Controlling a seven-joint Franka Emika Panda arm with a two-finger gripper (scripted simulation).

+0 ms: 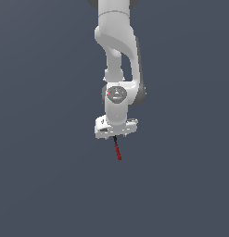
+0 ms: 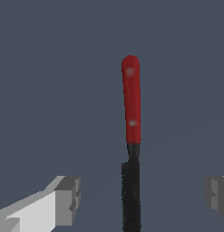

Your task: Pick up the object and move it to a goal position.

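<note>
Directly beneath the white arm, the gripper (image 1: 115, 135) is hanging low over the dark grey floor (image 1: 41, 185), and the stick (image 1: 117, 150) is lying just under it, its black part tucked below the hand and its red part pointing out toward five o'clock in the exterior view. Seen from the wrist view, the fingers (image 2: 68, 199) are standing wide apart with the stick (image 2: 131, 136) lying between them, touching neither pad, so the hand is spread and gripping nothing. By my reading, the reach is still going on: the next move is calling for the hand to come down further before the fingers settle around the black part and squeeze, then lift. Nothing else is showing nearby, no goal marker is showing, and nothing is blocking the way.
</note>
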